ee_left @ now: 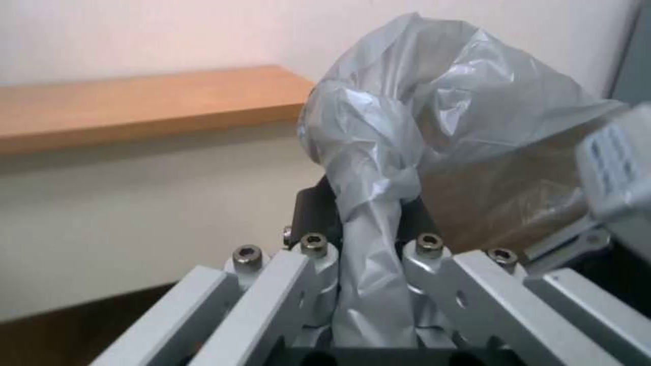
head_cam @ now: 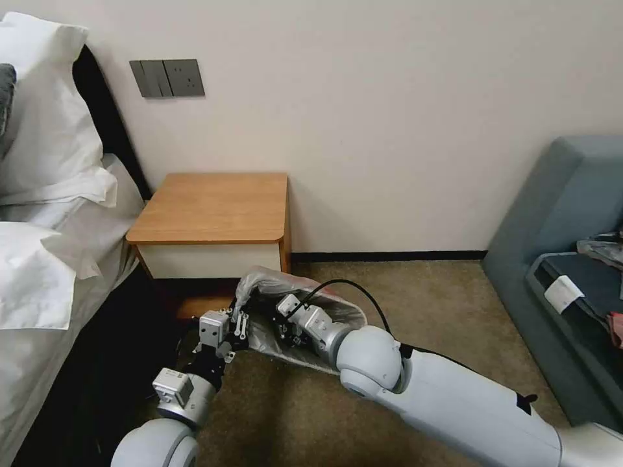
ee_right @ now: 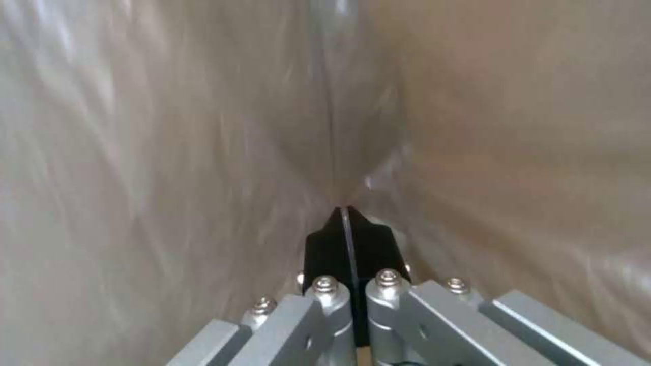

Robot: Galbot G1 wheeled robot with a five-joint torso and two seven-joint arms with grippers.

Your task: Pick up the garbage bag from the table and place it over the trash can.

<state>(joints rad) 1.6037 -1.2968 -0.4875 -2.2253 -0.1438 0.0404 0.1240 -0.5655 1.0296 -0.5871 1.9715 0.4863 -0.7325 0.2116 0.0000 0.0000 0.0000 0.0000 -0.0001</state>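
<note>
Low centre of the head view, both pincers, left pincer (head_cam: 239,322) and right pincer (head_cam: 283,326), clamp the crinkly translucent grey plastic garbage bag (head_cam: 276,283); next, I judge, spreading its rim.

My arms are pale grey-white shells with rounded ball joints. The right arm carries a black cable looping from forearm to wrist. I note small grey boxes with white labels on both wrists. Left tool (head_cam: 239,324) and right tool (head_cam: 283,322): silver metal linkage bars, hex-socket screws at the pivots, black fingertips.
</note>
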